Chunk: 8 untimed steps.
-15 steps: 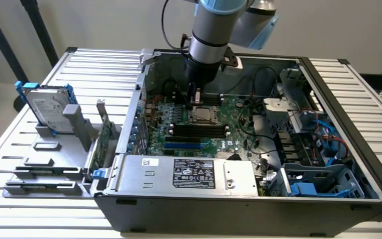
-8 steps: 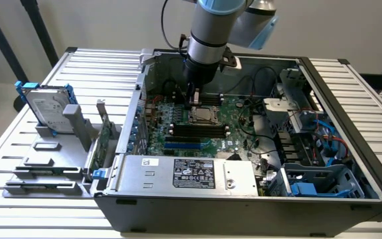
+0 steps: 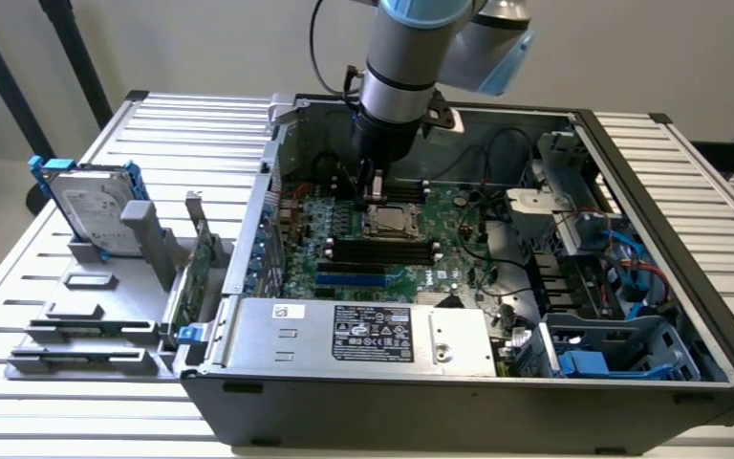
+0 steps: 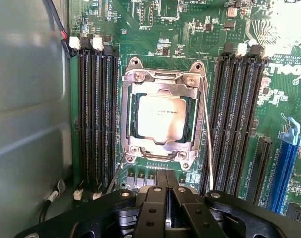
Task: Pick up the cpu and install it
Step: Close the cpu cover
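Just above the motherboard point(image 4: 160, 29), one claw point(image 4: 166, 179) hangs pinched closed and empty; one cpu point(image 4: 161, 117) lies in its socket point(image 4: 162, 79), flanked by two banks of black memory slots point(image 4: 96, 114).

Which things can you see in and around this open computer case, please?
slatted metal table: one, pale grey, under everything.
open computer case: one, dark grey, on the table.
motherboard: one, green, inside the case.
flat square cpu: one, dull silver, seated in the metal-framed socket.
memory slots: two banks, black, flanking the socket.
power supply box: one, silver, case's near edge.
hard drive with blue rails: one, silver, standing in grey holder, exterior view's left.
thin circuit card: one, green, upright beside the case.
gripper: one, black, shut, empty, over the motherboard beside the socket.
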Motion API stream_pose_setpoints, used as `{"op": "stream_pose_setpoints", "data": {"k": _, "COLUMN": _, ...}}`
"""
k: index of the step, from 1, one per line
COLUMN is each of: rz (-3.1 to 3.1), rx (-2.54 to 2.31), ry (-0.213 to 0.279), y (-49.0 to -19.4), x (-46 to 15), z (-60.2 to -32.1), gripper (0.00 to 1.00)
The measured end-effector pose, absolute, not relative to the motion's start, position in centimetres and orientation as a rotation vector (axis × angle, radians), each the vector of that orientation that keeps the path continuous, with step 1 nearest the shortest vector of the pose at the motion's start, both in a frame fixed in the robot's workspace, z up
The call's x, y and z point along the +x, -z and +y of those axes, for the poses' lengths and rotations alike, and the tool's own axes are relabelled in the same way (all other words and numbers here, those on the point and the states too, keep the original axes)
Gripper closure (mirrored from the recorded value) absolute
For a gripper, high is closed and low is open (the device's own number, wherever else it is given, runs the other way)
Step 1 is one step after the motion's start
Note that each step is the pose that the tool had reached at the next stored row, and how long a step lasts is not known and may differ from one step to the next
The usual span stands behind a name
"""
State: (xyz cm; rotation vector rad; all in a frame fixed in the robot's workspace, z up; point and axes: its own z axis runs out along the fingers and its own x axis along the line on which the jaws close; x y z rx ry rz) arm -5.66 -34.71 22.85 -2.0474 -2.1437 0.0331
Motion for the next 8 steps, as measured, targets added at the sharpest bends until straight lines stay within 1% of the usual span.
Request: {"op": "stream_pose_setpoints", "data": {"k": 8, "rz": -2.139, "rx": -2.042, "ry": -0.023, "y": -22.9, "x": -7.6, "z": -34.9, "gripper": 0.89}}
